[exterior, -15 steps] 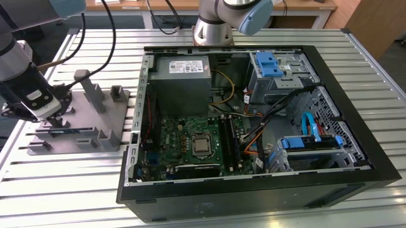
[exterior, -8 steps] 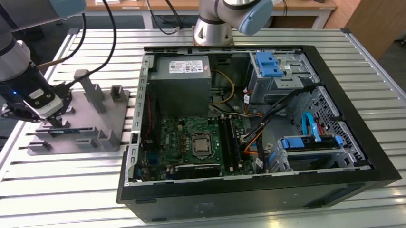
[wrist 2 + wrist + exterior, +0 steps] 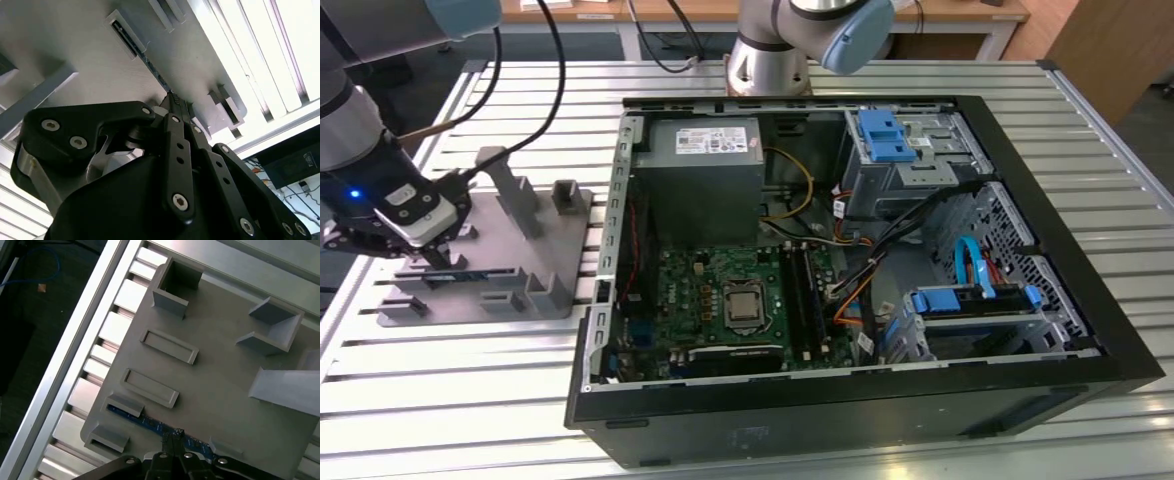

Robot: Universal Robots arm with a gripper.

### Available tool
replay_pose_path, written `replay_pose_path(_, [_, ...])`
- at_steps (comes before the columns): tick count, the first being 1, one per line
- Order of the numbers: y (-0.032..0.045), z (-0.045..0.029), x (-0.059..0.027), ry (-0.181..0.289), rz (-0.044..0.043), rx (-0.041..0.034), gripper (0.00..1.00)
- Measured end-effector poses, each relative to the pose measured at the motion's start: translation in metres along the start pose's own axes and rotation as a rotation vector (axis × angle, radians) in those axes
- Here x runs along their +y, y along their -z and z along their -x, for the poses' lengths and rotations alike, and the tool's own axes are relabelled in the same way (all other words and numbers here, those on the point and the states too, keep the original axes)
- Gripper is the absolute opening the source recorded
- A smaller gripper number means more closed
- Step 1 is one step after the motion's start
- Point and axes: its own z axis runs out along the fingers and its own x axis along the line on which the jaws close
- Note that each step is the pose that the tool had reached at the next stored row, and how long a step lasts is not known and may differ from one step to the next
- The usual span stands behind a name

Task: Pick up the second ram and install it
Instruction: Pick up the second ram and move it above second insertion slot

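At the exterior view's left, on the slatted metal worktop (image 3: 454, 400), the robot arm (image 3: 354, 130) is seen bent down over a grey moulded tray (image 3: 554, 250). The gripper (image 3: 438, 262) is lowered onto the tray's side nearest the exterior view's left, close to the tray's edge that faces the camera.

The second ram (image 3: 470, 273) is seated on its long edge in the tray, along that same edge, directly under the fingertips. In the first wrist view the second ram (image 3: 150, 423) is shown as a dark-blue strip, one end tucked into a small grey holder (image 3: 125, 405) of the tray (image 3: 220, 365). The gripper (image 3: 173, 434) is set over it at about mid-length, the fingers drawn narrow and closed together above the strip. In the second wrist view the same pose is seen from behind the gripper (image 3: 175, 100): the second ram (image 3: 152, 65) runs out from beneath the fingertips to a slotted holder (image 3: 125, 35). The strip is neither gripped nor raised out of the tray.

Just beside the tray's edge towards the exterior view's right, an open computer case (image 3: 854, 420) is laid flat on the worktop. Inside it a green motherboard (image 3: 707, 290) is seen, with long black sockets (image 3: 803, 290) beside the processor.
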Motion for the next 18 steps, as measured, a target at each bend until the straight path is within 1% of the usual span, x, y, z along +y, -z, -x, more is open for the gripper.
replay_pose_path(18, [0.0000, 0.0000, 0.0000, 0.151, -0.0031, 0.0056, 0.10])
